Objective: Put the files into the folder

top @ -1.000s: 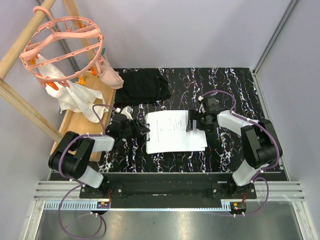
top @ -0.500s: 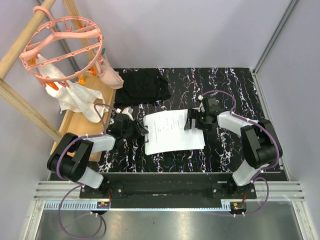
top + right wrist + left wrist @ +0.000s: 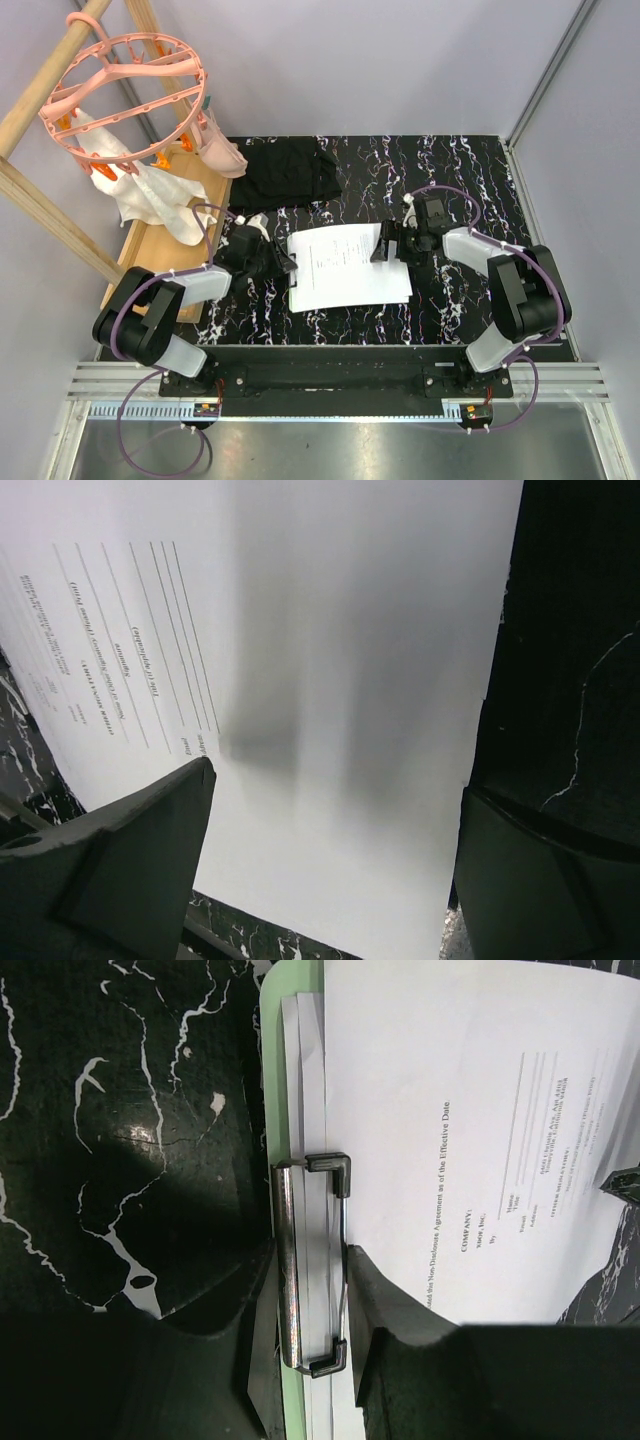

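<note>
The files (image 3: 350, 268) are a stack of white sheets in the middle of the table, the top one printed. The light-green folder (image 3: 272, 1080) lies under them and only its edge shows, in the left wrist view. My left gripper (image 3: 287, 262) is at the stack's left end. Its two fingers press the folder's metal clip (image 3: 290, 1260) from both sides, next to the sheets (image 3: 450, 1080). My right gripper (image 3: 384, 243) hovers wide open over the right end of the top sheet (image 3: 330, 630) and holds nothing.
A black fabric piece (image 3: 285, 170) lies at the back of the marble table (image 3: 450, 170). A white cloth rag (image 3: 160, 200) and a pink round hanger (image 3: 125, 95) hang on the wooden rack (image 3: 170, 240) at the left.
The stack has slid slightly to the left. My right wrist has drawn back a little to the right, its gripper staying open. My left gripper has stayed at the clip.
</note>
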You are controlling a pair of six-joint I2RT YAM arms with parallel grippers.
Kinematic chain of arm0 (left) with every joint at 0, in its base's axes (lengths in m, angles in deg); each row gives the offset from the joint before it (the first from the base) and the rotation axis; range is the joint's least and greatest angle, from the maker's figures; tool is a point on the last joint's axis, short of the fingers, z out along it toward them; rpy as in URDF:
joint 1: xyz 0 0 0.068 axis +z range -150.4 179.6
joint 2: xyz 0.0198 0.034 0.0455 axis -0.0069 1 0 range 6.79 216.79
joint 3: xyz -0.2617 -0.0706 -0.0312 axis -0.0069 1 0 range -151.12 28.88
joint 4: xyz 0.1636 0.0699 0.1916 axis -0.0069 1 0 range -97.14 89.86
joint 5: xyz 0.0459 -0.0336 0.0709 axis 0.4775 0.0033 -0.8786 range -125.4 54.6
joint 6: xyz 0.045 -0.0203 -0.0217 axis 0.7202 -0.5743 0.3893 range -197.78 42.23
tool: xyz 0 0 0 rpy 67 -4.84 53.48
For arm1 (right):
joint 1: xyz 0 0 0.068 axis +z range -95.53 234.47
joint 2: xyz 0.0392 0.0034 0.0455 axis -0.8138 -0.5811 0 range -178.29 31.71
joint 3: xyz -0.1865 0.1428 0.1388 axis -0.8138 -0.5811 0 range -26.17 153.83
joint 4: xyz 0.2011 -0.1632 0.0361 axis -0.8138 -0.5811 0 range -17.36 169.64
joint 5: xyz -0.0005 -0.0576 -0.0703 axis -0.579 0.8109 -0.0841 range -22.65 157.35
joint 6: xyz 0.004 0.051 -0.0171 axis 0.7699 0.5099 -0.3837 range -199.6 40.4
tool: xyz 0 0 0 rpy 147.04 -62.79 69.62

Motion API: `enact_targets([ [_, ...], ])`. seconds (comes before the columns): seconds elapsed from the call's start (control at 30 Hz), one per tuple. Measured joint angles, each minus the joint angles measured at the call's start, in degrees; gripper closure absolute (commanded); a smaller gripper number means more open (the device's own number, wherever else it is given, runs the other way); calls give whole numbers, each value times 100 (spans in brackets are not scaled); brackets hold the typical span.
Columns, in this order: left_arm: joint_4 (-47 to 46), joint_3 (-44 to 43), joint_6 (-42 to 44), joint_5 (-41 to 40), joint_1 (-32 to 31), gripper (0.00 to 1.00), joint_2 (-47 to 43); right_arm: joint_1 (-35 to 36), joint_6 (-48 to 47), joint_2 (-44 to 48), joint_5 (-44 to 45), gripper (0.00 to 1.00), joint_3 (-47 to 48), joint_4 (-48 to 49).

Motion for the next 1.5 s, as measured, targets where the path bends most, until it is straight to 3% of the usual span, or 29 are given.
enact_targets([
  [0.17, 144, -125, 79, 52, -15, 100, 4, -205, 48, 48, -391, 0, -96, 22],
  [0.27, 380, -304, 153, 42, -22, 71, 55, -210, 98, 48, -540, 0, -101, 63],
  [0.3, 466, -380, 190, 35, -24, 56, 98, -210, 109, 48, -579, 0, -101, 87],
  [0.43, 734, -678, 219, 129, -138, 33, 258, -181, 243, 48, -876, 0, -103, 271],
  [0.57, 850, -774, 256, 146, -205, 26, 258, -166, 308, 44, -929, 0, -103, 319],
  [0.63, 981, -785, 275, 120, -205, 1, 243, -166, 313, 44, -933, 0, -103, 319],
  [0.83, 1665, -861, 461, -160, -195, 1, -205, -164, 302, 44, -664, 0, -70, 129],
  [1.13, 2457, -938, 739, -317, -186, 1, -1296, -149, 363, 339, 1427, 0, 313, -1270],
  [1.3, 2745, -1161, 944, -44, -249, 1, -1733, -151, 337, 804, 2446, 0, 1025, -2157],
  [1.5, 3032, -1655, 1003, 573, -361, 1, -2363, -151, 289, 1766, 2267, 0, 1591, -2771],
])
